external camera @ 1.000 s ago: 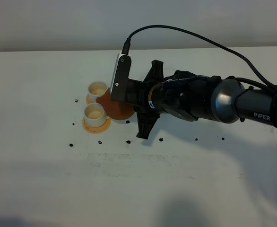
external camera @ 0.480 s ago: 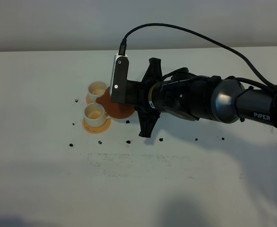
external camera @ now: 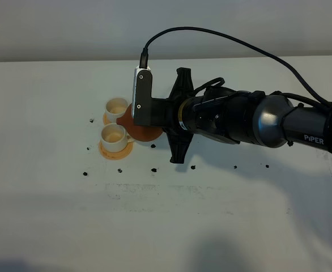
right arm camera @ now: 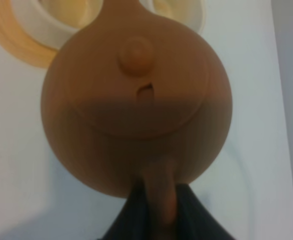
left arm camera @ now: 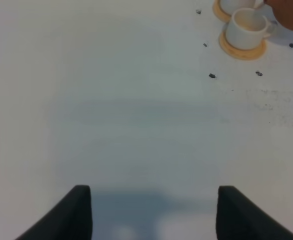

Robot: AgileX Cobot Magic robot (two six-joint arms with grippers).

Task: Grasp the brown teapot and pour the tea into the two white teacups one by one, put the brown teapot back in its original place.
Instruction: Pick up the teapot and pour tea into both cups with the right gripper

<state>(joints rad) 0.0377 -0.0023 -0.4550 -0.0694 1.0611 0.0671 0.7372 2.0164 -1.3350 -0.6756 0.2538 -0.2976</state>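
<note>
On white tabletop (external camera: 52, 198), two small white cylindrical teacups, far (external camera: 117, 106) and near (external camera: 113, 136), sit on orange-tan round coasters (external camera: 122, 152); insides cream, tea lvl can't tell. Squat reddish-brown clay teapot (right arm camera: 136, 100) just beside them, spout twd cups, handle twd arm. R gripper (right arm camera: 159, 215) jaws pinch loop handle. L gripper (left arm camera: 154, 215) jaws spread, nothing btwn.

The black-and-grey right arm (external camera: 268, 122) stretches from the right across the middle. Its right tool (right arm camera: 159, 215) is clamped on the loop handle of the reddish-brown clay teapot (right arm camera: 136, 100). The left tool (left arm camera: 154, 215) hangs with its dark fingers (left arm camera: 79, 212) spread wide.
</note>
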